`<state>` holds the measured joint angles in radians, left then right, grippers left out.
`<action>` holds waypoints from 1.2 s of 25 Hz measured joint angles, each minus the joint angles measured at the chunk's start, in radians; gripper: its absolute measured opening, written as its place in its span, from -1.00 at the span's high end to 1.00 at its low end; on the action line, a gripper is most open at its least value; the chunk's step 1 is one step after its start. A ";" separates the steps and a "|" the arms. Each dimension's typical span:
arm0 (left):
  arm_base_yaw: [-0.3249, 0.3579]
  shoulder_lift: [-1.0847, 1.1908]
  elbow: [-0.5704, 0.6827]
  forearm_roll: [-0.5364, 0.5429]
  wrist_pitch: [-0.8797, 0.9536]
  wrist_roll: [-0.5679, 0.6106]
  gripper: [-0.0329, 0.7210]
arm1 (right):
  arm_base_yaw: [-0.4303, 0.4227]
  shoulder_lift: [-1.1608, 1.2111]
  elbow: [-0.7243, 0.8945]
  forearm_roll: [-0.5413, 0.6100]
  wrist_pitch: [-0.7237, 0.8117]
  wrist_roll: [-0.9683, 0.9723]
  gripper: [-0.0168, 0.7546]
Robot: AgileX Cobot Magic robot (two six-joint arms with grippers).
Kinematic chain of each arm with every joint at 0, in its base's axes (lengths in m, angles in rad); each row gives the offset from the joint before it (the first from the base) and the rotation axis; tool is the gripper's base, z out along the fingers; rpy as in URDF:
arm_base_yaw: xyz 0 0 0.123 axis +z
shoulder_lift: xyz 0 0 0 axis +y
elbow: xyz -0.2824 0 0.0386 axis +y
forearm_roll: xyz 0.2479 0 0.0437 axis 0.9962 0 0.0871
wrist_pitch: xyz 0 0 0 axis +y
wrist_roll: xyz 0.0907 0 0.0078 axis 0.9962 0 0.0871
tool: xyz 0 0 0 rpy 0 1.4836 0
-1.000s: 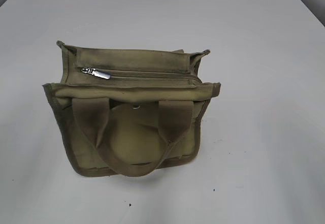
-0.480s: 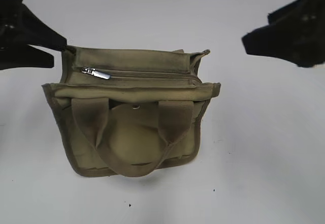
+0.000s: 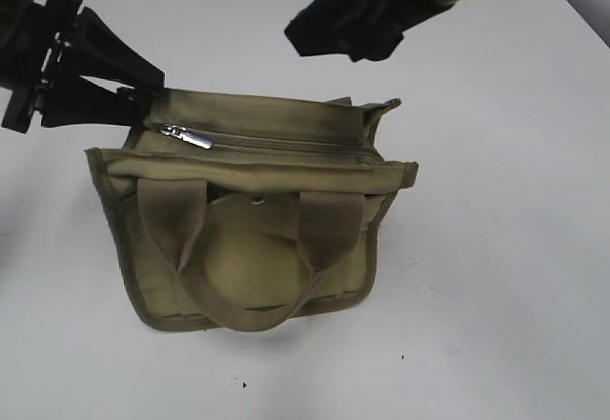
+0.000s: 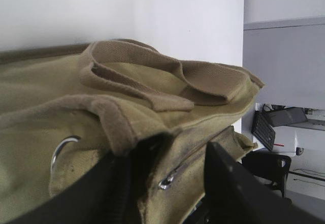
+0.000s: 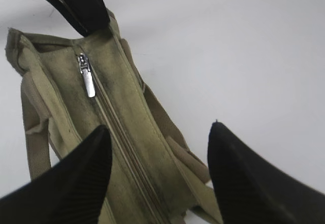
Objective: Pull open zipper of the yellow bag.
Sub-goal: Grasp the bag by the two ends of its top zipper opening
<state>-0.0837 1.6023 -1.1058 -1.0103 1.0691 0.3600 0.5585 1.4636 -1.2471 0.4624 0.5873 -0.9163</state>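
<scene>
The bench (image 3: 496, 277) carries the bag (image 3: 253, 249) at centre, zipper (image 3: 276, 141) shut, its pull tab (image 3: 187, 135) at the 9 o'clock end. Our left gripper (image 3: 133, 91) sits at the bag's 10 o'clock corner, jaws part open around the corner fabric, apparently not clamped yet. Our right gripper (image 5: 157, 178) hovers above at 12 o'clock, jaws wide and empty. We should pin that corner first, then pinch the tab and draw it toward 3 o'clock. The left wrist view hides the contact.
</scene>
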 joint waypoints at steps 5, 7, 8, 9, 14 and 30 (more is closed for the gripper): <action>-0.012 0.002 0.000 0.000 0.067 0.001 -0.08 | 0.032 0.044 -0.019 0.000 -0.003 -0.001 -0.26; -0.014 0.002 0.000 -0.001 0.072 0.001 -0.08 | 0.032 0.049 -0.019 0.000 -0.002 -0.001 -0.26; -0.014 0.002 0.000 -0.008 0.074 0.001 -0.08 | 0.032 0.051 -0.019 0.000 0.002 -0.001 -0.26; -0.014 0.002 0.000 -0.017 0.080 0.001 -0.07 | 0.032 0.051 -0.019 0.000 0.007 -0.003 -0.26; -0.014 -0.002 0.000 -0.029 0.061 0.001 -0.04 | 0.032 0.052 -0.019 0.000 0.018 -0.004 -0.26; -0.055 -0.002 0.000 -0.029 -0.023 0.001 0.91 | 0.032 0.141 -0.020 0.264 0.011 -0.345 -0.26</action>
<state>-0.1384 1.6007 -1.1058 -1.0391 1.0466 0.3611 0.5904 1.6043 -1.2675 0.7262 0.5985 -1.2613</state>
